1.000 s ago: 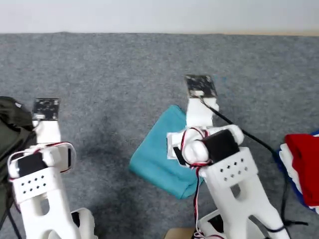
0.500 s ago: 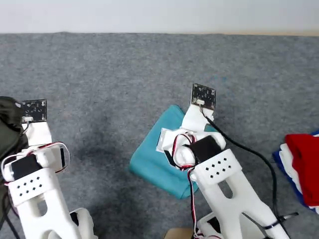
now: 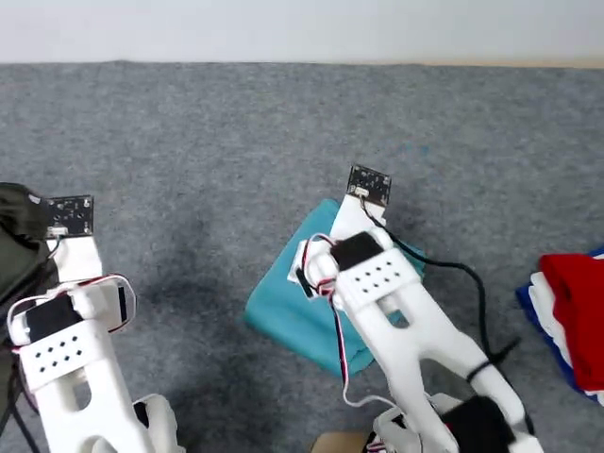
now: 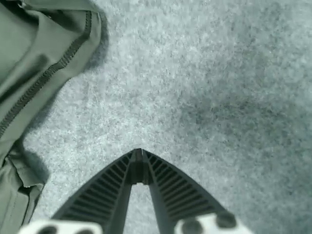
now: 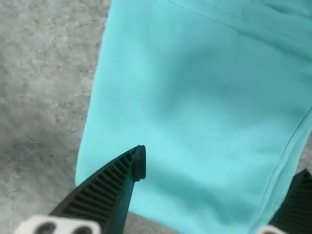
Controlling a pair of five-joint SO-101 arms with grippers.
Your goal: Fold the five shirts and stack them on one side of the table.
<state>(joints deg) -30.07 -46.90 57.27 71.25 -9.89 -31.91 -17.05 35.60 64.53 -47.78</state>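
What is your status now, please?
Left end effector shut, over bare carpet beside the green shirt. Right end effector open, above the folded teal shirt. Folded stack on the right arm's side, apart.

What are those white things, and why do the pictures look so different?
They are two robot arms. One camera looks down on the grey table: the left arm near a dark green shirt, the right arm above a folded teal shirt, and a stack of folded shirts at the right edge. Each other picture comes from a camera on an arm's wrist. The left fingers are shut and hold nothing. The right fingers are open above the teal shirt, holding nothing.
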